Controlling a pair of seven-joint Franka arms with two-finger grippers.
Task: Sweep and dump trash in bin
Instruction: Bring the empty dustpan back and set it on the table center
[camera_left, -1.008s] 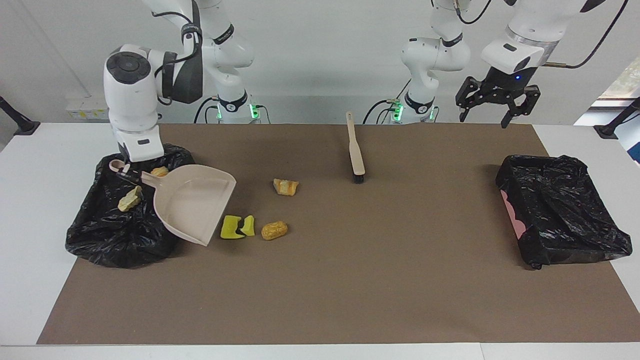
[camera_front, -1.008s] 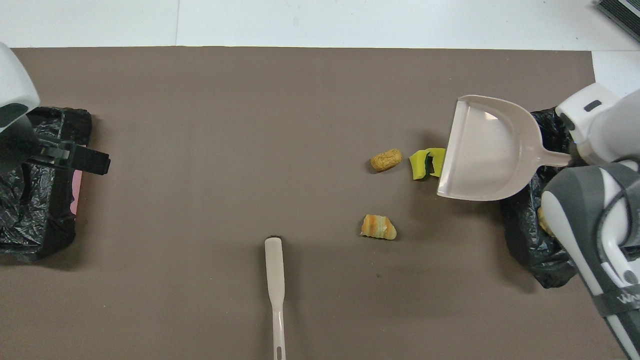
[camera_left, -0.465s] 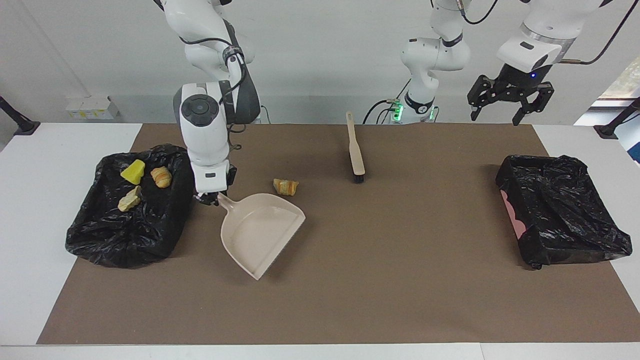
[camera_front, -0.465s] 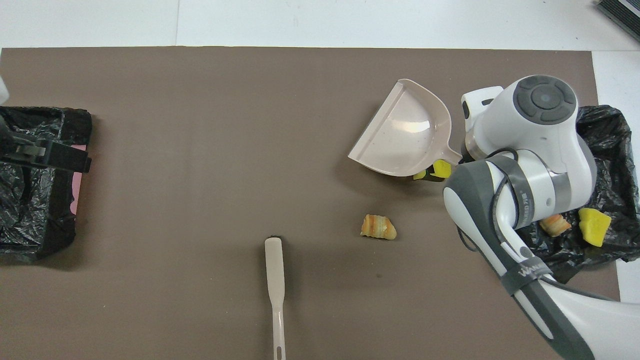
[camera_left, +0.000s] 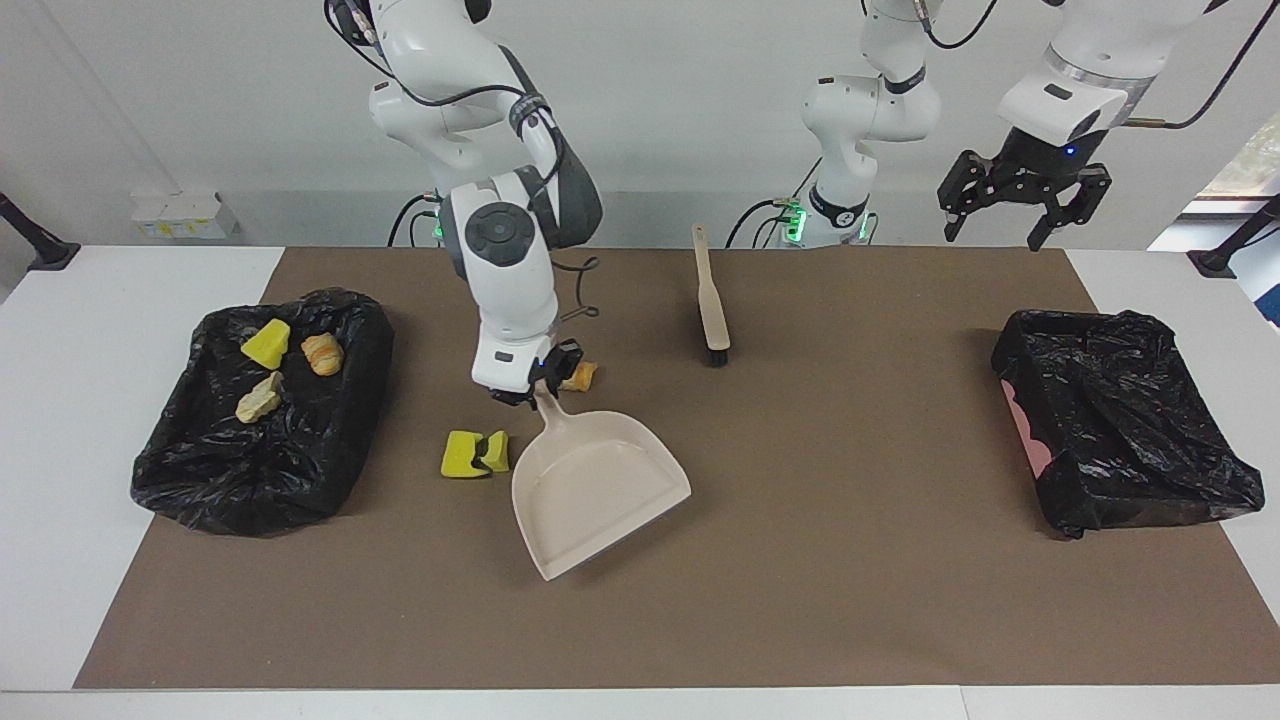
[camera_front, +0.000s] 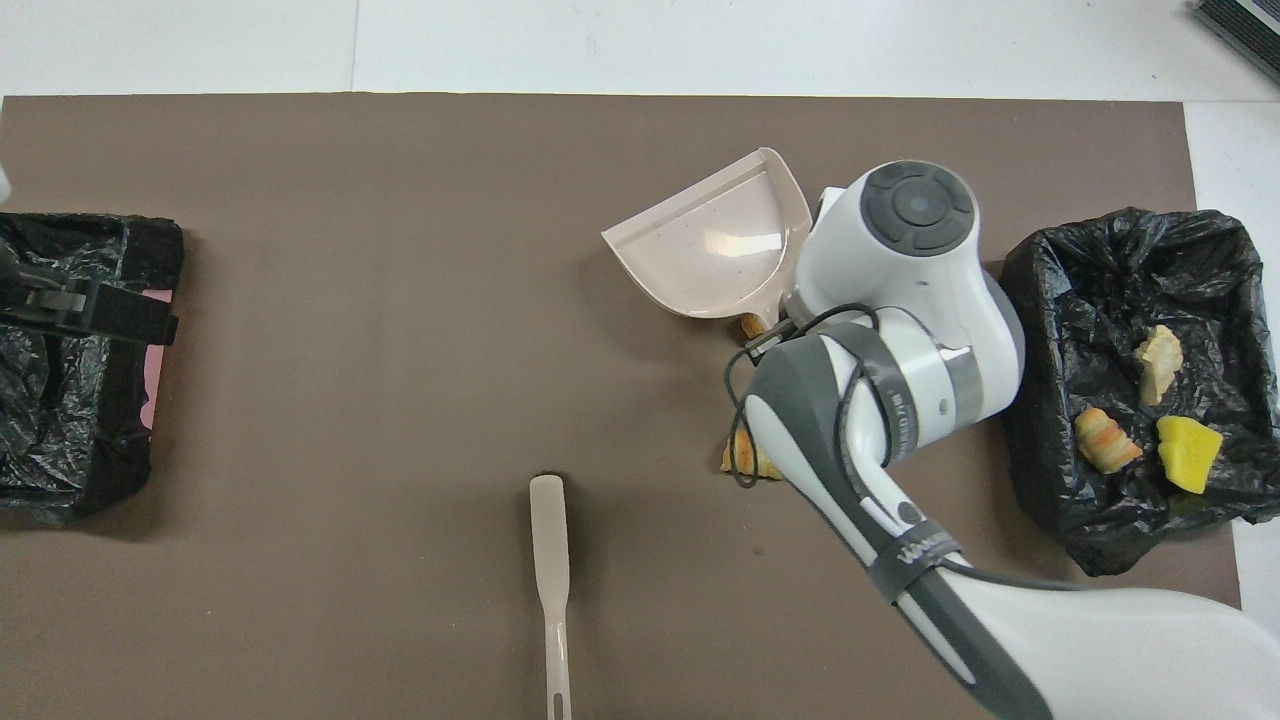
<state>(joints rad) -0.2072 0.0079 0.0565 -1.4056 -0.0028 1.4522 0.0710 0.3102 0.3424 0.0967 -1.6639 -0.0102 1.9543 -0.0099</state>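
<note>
The right gripper pinches the handle of the beige dustpan, fingers pressed onto it, with the pan's open mouth turned toward the table edge away from the robots. The left gripper waits with fingers spread, in the air over the table edge beside the bin at the left arm's end.

Risks, as I judge them: the pan's mouth faces away from the loose trash, so a push from here would nudge pieces with the pan's back wall instead of scooping them. The two yellow spongy pieces lie at about nine o'clock of the pan, just beside its wall, and could be knocked aside. The orange-brown bread bit sits at roughly three o'clock of the gripper, very near the handle, where the fingers may bump it. The brush lies untouched, well apart at one o'clock.

Count: two black-lined bins. The bin at the right arm's end holds three pieces: one yellow, one bread-like, one pale beige. The bin at the left arm's end shows none. Three pieces show on the brown mat; one dustpan, one brush.
</note>
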